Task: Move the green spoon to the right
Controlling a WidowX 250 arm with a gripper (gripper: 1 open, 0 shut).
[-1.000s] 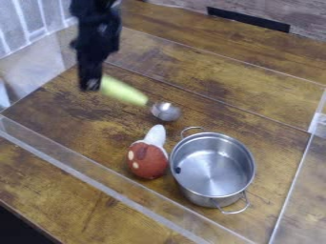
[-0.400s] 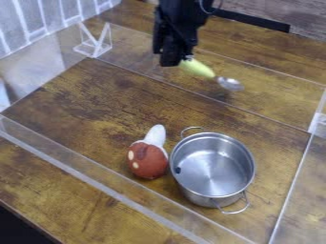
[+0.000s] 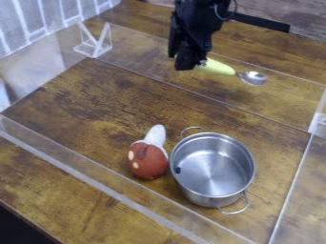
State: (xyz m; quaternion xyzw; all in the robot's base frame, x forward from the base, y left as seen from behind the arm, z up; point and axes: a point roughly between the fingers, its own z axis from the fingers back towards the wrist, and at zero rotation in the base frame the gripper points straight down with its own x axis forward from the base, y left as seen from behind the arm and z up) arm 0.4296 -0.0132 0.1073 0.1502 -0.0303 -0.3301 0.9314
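Pincer (image 3: 193, 62) closed on the handle of the green spoon (image 3: 230, 71), now farther right than before.

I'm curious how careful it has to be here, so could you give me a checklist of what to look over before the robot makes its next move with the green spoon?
1. Gripper is at the spoon's handle end: ok.
2. Green spoon is the thing being handled, not the toy mushroom: ok.
3. Spoon's metal bowl sticks out free of the fingers: ok.
4. Pot is away from the spoon: ok.
5. Spoon is resting on the wooden table: cannot tell; it may be slightly raised.
6. Grip on the handle is firm: cannot tell from this view.
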